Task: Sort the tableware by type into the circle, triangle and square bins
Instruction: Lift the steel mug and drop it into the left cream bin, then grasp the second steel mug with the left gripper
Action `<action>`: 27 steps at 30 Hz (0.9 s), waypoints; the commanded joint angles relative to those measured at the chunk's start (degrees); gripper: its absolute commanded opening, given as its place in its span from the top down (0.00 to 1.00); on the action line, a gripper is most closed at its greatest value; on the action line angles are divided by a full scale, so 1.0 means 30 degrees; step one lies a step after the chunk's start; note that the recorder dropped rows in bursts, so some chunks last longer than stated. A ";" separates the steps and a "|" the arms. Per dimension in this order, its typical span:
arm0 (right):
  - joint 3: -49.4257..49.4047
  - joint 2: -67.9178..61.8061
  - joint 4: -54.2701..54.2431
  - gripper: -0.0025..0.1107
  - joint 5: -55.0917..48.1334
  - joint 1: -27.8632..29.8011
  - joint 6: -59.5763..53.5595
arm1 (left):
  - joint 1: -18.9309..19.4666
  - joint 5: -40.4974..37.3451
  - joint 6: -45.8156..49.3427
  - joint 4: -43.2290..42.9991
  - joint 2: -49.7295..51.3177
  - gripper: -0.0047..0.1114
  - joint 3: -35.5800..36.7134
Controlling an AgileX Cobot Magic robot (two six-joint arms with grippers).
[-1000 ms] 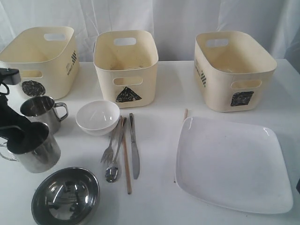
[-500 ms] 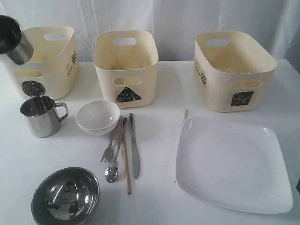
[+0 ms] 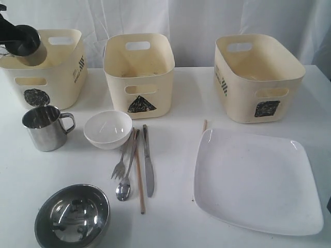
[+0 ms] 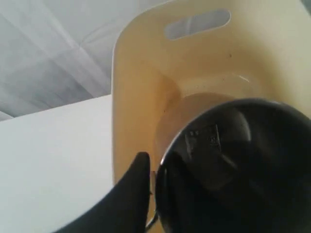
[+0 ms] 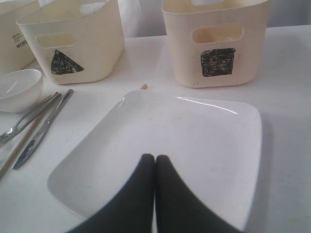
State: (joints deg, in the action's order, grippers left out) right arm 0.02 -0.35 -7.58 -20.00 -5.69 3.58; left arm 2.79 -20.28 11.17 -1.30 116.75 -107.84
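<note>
White cloth covers the table (image 3: pixel 176 227), and white curtain hangs behind it. At the front left corner sits the steel bowl (image 3: pixel 72 216). The large white plate (image 3: pixel 256 181) fills the front right, with the right gripper (image 5: pixel 155 158) hovering over its near rim, fingers pressed together and holding nothing. Mid-table lie the fork (image 3: pixel 120 168), spoon (image 3: pixel 124 190), knife (image 3: pixel 148 165) and one chopstick (image 3: pixel 139 186). Just beyond them are the small white bowl (image 3: pixel 107 129) and, toward the left edge, the standing mug (image 3: pixel 45 128). Along the far edge stand the circle bin (image 3: pixel 57 67), triangle bin (image 3: pixel 139 72) and square bin (image 3: pixel 258 77). The carried mug (image 3: pixel 28 47) hangs tilted over the circle bin in the left gripper (image 3: pixel 11 32). One finger (image 4: pixel 136 179) lies against the outside of its rim, and the grip looks narrow, pinching the thin wall. Polished steel should be stiff, light and slippery, so a rim pinch probably holds only while squeezed firmly, and the mug would likely clatter unharmed if dropped. The inner finger is hidden inside the mug, the mug's handle is hard to make out, a second chopstick (image 3: pixel 205 124) shows only its tip behind the plate, and the exterior view does not show the bins' floors.
</note>
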 commanded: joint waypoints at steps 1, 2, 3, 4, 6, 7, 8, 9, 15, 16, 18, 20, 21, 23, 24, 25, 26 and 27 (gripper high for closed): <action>-0.0008 0.0117 0.0018 0.98 0.0033 0.0152 -0.0008 | 0.0034 0.0290 -0.0239 0.1506 0.0236 0.57 -0.0693; -0.0008 0.0117 0.0018 0.98 0.0033 0.0152 -0.0008 | 0.0034 0.0101 -0.0239 0.1876 0.0165 0.53 -0.0693; -0.0008 0.0117 0.0018 0.98 0.0033 0.0152 -0.0008 | 0.0034 -0.0262 -0.0239 0.2157 0.0049 0.52 -0.0709; -0.0008 0.0117 0.0018 0.98 0.0033 0.0152 -0.0008 | 0.0034 -0.0735 -0.0239 0.2531 -0.0192 0.52 -0.0709; -0.0008 0.0117 0.0018 0.98 0.0033 0.0152 -0.0008 | 0.0034 -0.2351 0.0293 0.3620 -0.0814 0.55 -0.0709; -0.0008 0.0117 0.0018 0.98 0.0033 0.0152 -0.0008 | -0.0014 -0.3670 0.1371 0.4399 -0.1259 0.57 -0.0709; -0.0008 0.0117 0.0018 0.98 0.0033 0.0152 -0.0008 | -0.0014 -0.5293 0.2767 0.5562 -0.1726 0.60 -0.0709; -0.0008 0.0117 0.0018 0.98 0.0033 0.0152 -0.0008 | -0.0014 -0.6574 0.3819 0.6563 -0.2117 0.63 -0.0606; -0.0008 0.0117 0.0018 0.98 0.0033 0.0152 -0.0008 | -0.0014 -0.9671 0.5696 0.8637 -0.6024 0.68 0.2836; -0.0008 0.0117 0.0018 0.98 0.0033 0.0152 -0.0008 | -0.0014 -0.9671 0.5657 0.8299 -0.6883 0.68 0.3655; -0.0008 0.0117 0.0018 0.98 0.0033 0.0152 -0.0008 | -0.0014 -0.9719 0.5270 0.7434 -0.7850 0.68 0.4710; -0.0008 0.0117 0.0018 0.98 0.0033 0.0152 -0.0008 | -0.0014 -0.9764 0.4376 0.5756 -0.8713 0.68 0.6025; -0.0008 0.0117 0.0018 0.98 0.0033 0.0152 -0.0008 | -0.0014 -0.9853 0.3819 0.5027 -0.8976 0.67 0.6660; -0.0008 0.0117 0.0018 0.98 0.0033 0.0152 -0.0588 | -0.0014 -1.0065 0.2765 0.3970 -0.9199 0.60 0.7912; -0.0008 0.0117 0.0018 0.98 0.0033 0.0152 -0.0548 | -0.0014 -1.0066 0.2667 0.3923 -0.9231 0.55 0.8515; -0.0008 0.0117 0.0018 0.98 0.0033 0.0152 -0.0548 | -0.0014 -0.9749 0.2521 0.3964 -0.9231 0.50 0.9131; -0.0008 0.0117 0.0018 0.98 0.0033 0.0152 -0.0548 | -0.0014 -0.9199 0.2455 0.4104 -0.9193 0.45 0.9619; -0.0008 0.0117 0.0018 0.98 0.0033 0.0152 -0.0548 | -0.0014 -0.8541 0.2455 0.4141 -0.9162 0.42 1.0140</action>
State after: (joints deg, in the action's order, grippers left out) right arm 0.02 -0.35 -7.58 -20.00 -5.69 2.49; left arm 2.67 -48.52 20.04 11.06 89.54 -81.59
